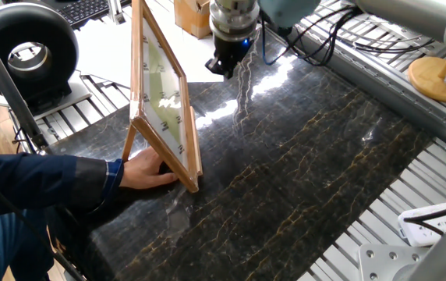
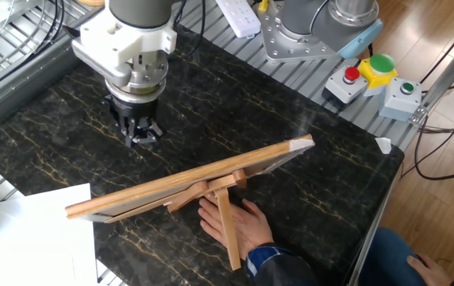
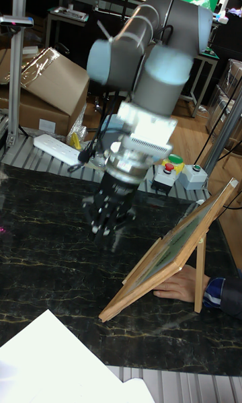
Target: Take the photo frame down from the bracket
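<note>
The frame (image 1: 161, 94) leans on the bracket (image 2: 225, 213) at the table's (image 1: 309, 164) edge, a person's hand (image 1: 146, 169) behind it, while the claw (image 2: 137, 131), its fingers shut, hangs apart; a careless approach might topple it onto that hand.

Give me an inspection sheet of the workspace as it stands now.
Surface: dark marble table, glossy, with reflections.
Job's things: photo frame leans on the bracket, not yet taken down.
Clutter: white paper sheet at the table corner; a person's hand rests behind the bracket.
Grippers: gripper hangs over the table, apart from the frame, holding nothing; shut.
Cables: black cables run behind the arm.
Surroundings: button boxes, power strip, cardboard box, round wooden base.
</note>
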You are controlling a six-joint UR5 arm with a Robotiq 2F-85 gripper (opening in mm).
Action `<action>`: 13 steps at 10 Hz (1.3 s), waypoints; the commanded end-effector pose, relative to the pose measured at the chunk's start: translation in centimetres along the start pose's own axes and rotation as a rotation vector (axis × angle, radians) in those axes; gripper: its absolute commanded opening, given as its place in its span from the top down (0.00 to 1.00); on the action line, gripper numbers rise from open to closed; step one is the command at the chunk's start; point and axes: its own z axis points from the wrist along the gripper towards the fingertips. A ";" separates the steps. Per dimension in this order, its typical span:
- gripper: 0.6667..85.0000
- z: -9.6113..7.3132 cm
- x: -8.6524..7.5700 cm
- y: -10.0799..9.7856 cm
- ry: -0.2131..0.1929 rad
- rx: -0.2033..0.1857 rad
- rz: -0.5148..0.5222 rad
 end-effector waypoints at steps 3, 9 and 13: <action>1.00 -12.6 3.9 3.0 0.288 -0.018 0.113; 1.00 -12.5 -0.2 4.9 0.135 -0.044 0.212; 1.00 -12.2 -4.5 4.0 -0.034 -0.026 0.130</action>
